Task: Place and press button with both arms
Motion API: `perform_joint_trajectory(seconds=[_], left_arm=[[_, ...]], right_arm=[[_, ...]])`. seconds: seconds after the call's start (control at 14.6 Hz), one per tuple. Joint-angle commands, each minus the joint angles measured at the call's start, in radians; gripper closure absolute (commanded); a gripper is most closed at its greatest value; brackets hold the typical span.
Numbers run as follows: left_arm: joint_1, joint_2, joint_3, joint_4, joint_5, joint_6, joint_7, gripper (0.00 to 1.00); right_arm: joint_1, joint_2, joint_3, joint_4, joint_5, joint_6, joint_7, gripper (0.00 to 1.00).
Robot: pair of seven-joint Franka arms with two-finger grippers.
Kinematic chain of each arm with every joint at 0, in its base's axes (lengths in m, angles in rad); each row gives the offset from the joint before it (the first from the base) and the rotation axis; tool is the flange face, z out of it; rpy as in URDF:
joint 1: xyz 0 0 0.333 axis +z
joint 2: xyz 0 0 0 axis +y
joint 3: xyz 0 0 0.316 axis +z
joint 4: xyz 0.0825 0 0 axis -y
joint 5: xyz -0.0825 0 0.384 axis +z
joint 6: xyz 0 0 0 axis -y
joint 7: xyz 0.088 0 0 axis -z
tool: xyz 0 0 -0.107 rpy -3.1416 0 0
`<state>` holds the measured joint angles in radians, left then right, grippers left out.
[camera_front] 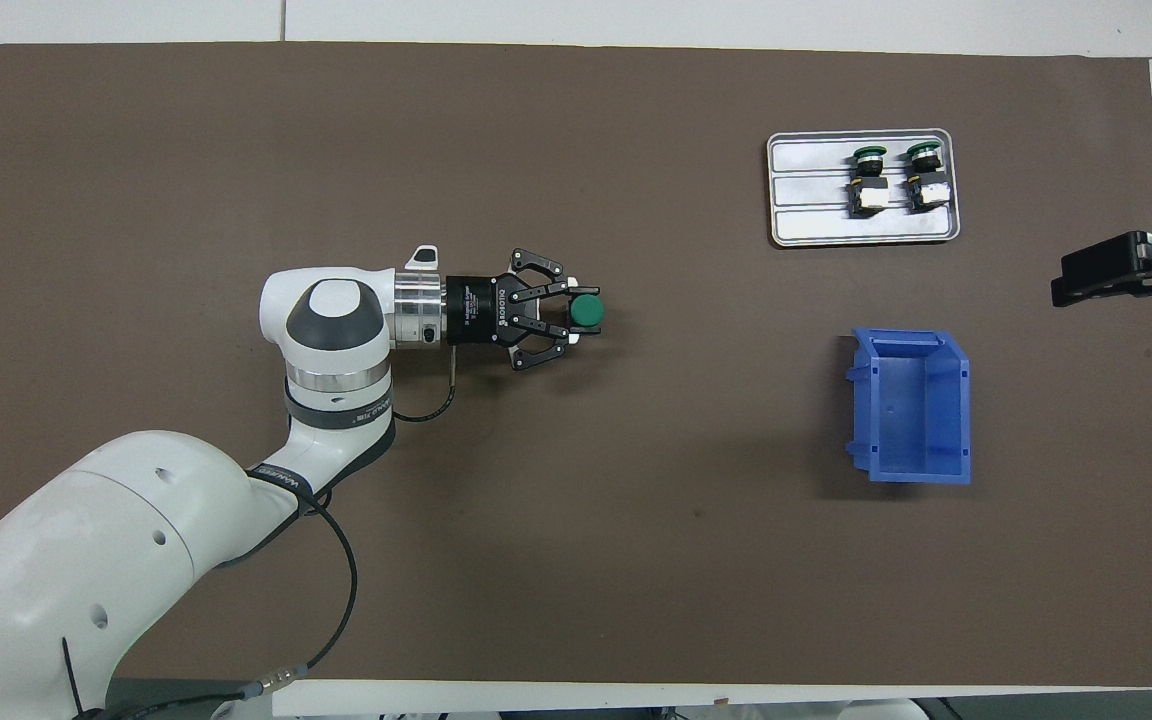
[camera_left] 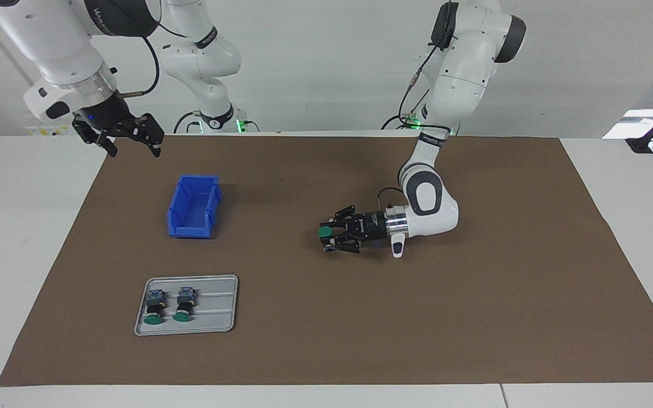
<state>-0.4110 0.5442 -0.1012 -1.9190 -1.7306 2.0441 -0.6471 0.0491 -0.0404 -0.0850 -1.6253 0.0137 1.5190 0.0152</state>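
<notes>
When the facing view is read as a clock face centred on the brown mat, with 12 o'clock toward the robots, the items run as follows.

1. The right gripper hangs in the air at 10 o'clock, over the mat's corner at the right arm's end of the white table. Its jaws are spread wide and hold nothing. This arm waits.
2. The blue bin stands on the mat, also at 10 o'clock but closer to centre. Nothing shows inside it.
3. The grey tray lies at 8 o'clock, at 6 o'clock from the bin. Two spare buttons lie in it side by side, green caps pointing away from the robots.
4. The button sits close to centre, just toward 12 o'clock, its green cap showing from above.
5. The left gripper lies low and level over the mat, its tip at the button. Whether it clamps the button or has released it cannot be told.
</notes>
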Motion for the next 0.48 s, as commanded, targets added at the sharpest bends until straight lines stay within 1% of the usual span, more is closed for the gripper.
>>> perform_joint_trajectory(seconds=[0.0,0.14,0.41], left_arm=[[0.008,0.0,-0.002,-0.018,-0.004,0.018,0.02,0.0],[0.006,-0.004,-0.002,-0.018,0.017,0.021,0.015,0.0],[0.017,-0.023,0.0,-0.02,0.019,0.018,0.007,0.0]], right_arm=[[-0.011,-0.019,0.011,-0.021,-0.012,-0.005,-0.023,0.01],[-0.011,-0.019,0.011,-0.021,-0.012,-0.005,-0.021,0.01],[-0.011,-0.019,0.011,-0.021,-0.012,-0.005,-0.023,0.01]])
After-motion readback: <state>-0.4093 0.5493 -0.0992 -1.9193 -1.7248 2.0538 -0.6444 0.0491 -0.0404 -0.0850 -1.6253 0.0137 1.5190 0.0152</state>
